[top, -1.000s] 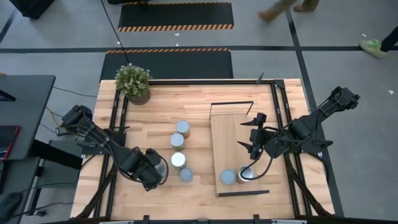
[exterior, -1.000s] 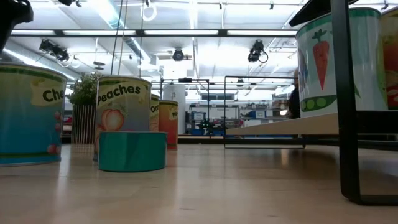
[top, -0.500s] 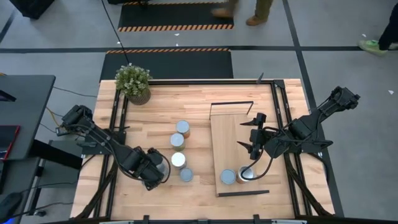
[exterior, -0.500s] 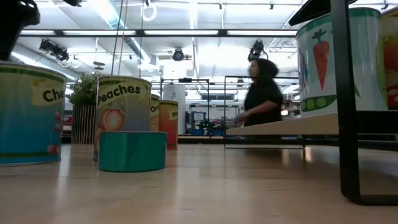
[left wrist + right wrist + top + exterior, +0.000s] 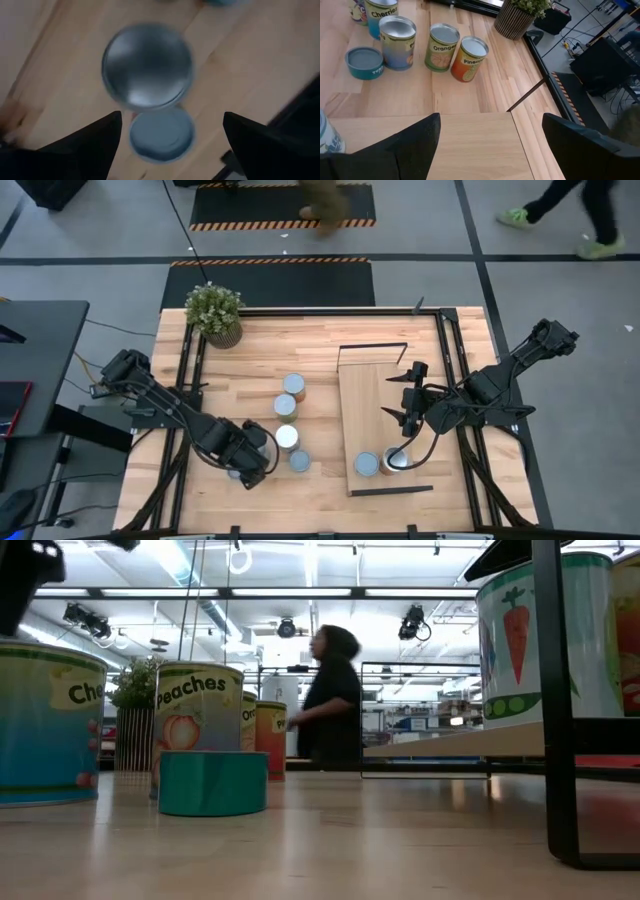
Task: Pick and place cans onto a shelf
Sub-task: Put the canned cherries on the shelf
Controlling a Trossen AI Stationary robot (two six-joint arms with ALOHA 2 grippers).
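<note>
Several cans stand upright on the table's middle: pineapple (image 5: 293,384), orange (image 5: 285,404), a silver-topped can (image 5: 287,438) and a short teal can (image 5: 300,461). Two more cans (image 5: 367,464) (image 5: 393,460) stand on the near end of the light-wood shelf (image 5: 372,395). My left gripper (image 5: 256,464) hangs open above the table, just left of the silver-topped and teal cans. Its wrist view looks down on two other cans on the table, with the fingers spread to either side. My right gripper (image 5: 397,396) is open and empty over the shelf board (image 5: 470,145).
A potted plant (image 5: 214,312) stands at the table's far left corner. Black frame rails run along the table's left and right sides (image 5: 455,370). The shelf's far half is bare board. A person (image 5: 330,700) walks through the room behind the table.
My left gripper has shifted a little toward the table's near edge and right, staying open above the cans. My right arm has kept still. No can has moved. A person has walked across the room behind.
</note>
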